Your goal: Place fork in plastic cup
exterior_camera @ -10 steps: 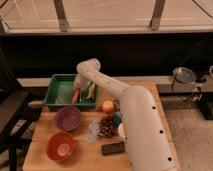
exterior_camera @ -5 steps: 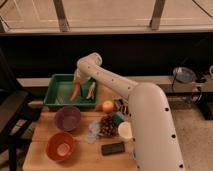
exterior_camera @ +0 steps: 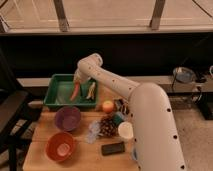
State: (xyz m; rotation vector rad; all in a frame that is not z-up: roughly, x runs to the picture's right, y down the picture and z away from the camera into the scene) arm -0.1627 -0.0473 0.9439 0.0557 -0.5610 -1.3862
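Note:
The fork (exterior_camera: 91, 91), a slender pale utensil, lies in the green bin (exterior_camera: 56, 91) at the back left of the table, beside an orange-red carrot-like piece (exterior_camera: 75, 93). My gripper (exterior_camera: 77, 80) hangs over the bin, holding the top end of the orange-red piece and left of the fork. Whether it touches the fork does not show. The clear plastic cup (exterior_camera: 93, 132) stands near the middle of the table, in front of the bin and well apart from the gripper.
A purple bowl (exterior_camera: 67, 118) and an orange bowl (exterior_camera: 61, 146) sit front left. An orange fruit (exterior_camera: 108, 106), a dark bunch (exterior_camera: 107, 126), a white cup (exterior_camera: 125, 131) and a black phone (exterior_camera: 112, 148) crowd the middle. My white arm (exterior_camera: 150, 120) covers the table's right side.
The gripper has lifted slightly inside the green bin. The arm's lower part has shifted right, uncovering the white cup.

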